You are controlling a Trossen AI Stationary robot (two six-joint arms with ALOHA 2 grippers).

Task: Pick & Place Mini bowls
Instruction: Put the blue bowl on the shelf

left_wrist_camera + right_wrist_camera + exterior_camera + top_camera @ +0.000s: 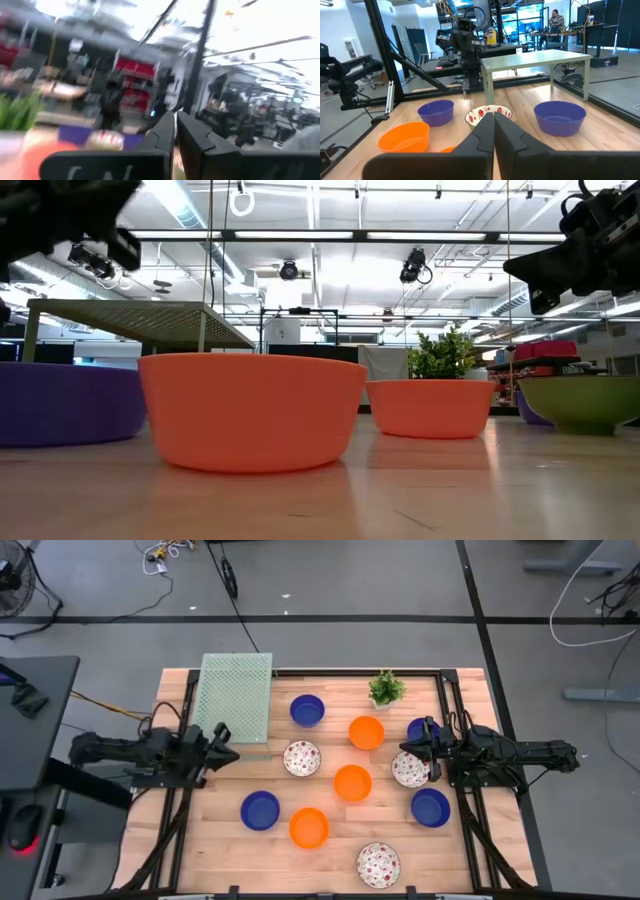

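- From my station, the left gripper (228, 740) sits at the table's left side, just beside the lower edge of the green mesh rack (236, 695); in its own wrist view the fingers (165, 132) are pressed together, holding nothing.
- The right gripper (408, 747) sits at the right side, over the far edge of a speckled bowl (409, 769); its fingers (482, 132) are likewise clenched on nothing.
- Ten mini bowls counted from overhead (one is partly hidden under the right arm), all resting upright on the wooden table (200, 840).
- Blue: one blue bowl (307, 710) just beside the rack's right edge; a second blue bowl (260, 810) at lower left of the group; a third blue bowl (430, 807) on the near side of the right gripper; the hidden blue bowl (418, 727) above the right gripper.
- Orange: one orange bowl (366, 732) below the potted plant (386, 689); a middle orange bowl (352, 782) at table centre; a near orange bowl (309, 827) touching or just beside the second blue bowl, I cannot tell which.
- Speckled: a left speckled bowl (301, 758) near the left gripper; a right speckled bowl under the right gripper; a front speckled bowl (378, 864) at the table's near edge.
- The rack carries no bowl.
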